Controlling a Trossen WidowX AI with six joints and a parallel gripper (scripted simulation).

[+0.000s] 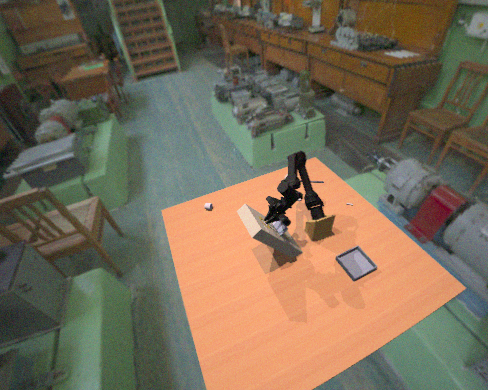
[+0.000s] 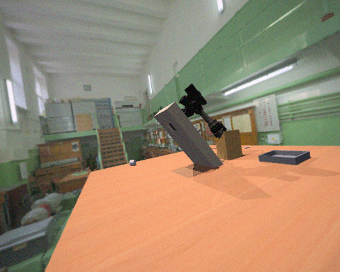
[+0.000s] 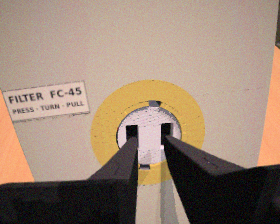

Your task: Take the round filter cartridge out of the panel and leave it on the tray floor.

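Note:
The service panel leans at a slant on the table. The round pale filter cartridge sits in the panel inside a yellow ring, with two dark narrow slots on its face. My gripper is at the panel face with its fingers a little apart and nothing between them. In the wrist view the fingertips overlap the lower parts of the two slots; whether they are inside them I cannot tell. The panel hides the fingertips in the exterior view. The tray is empty.
A brown block stands by the arm's lower end, between panel and tray. A small whitish cylinder lies near the table's far left edge. A label is on the panel left of the ring.

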